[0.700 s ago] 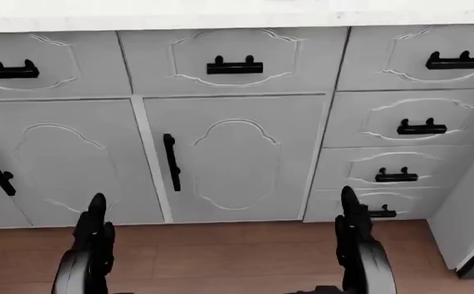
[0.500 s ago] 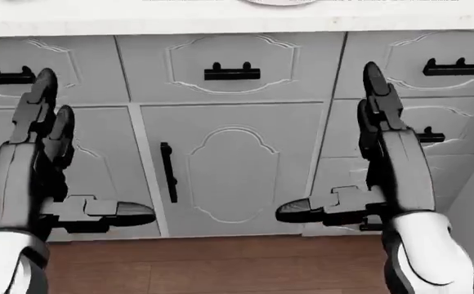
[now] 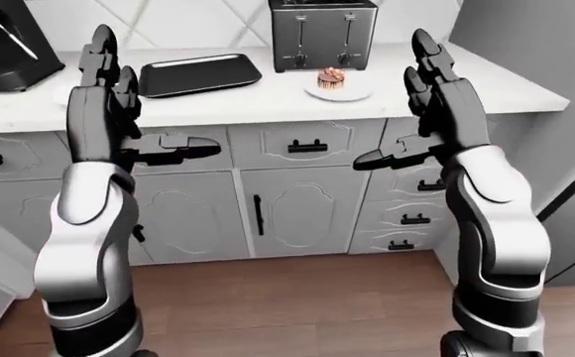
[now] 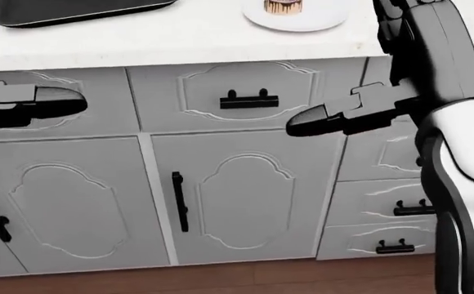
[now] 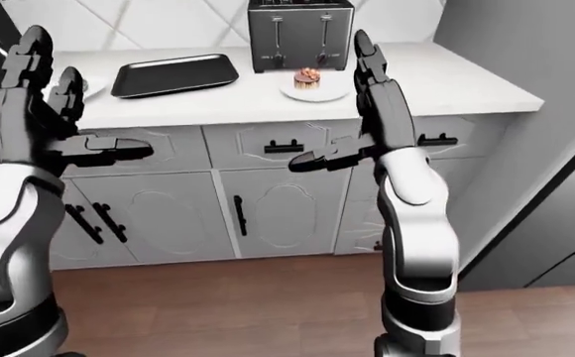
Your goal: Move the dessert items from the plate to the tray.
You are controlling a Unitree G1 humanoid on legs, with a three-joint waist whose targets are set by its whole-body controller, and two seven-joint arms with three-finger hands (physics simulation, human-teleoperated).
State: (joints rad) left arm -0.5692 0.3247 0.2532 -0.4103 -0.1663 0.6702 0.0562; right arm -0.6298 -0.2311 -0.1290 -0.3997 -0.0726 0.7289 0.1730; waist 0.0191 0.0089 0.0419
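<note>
Hands first: your left hand and right hand are both raised upright with fingers spread and thumbs pointing inward, holding nothing, level with the white counter. Beyond them, the cupcake sits on its plate by the toaster, right of the black tray.

- Your left hand and right hand are matte black, three chunky segmented fingers each.
- Forearms are glossy silver-white shells, smooth and rounded.
- Black bands sit at the elbow joints.
</note>
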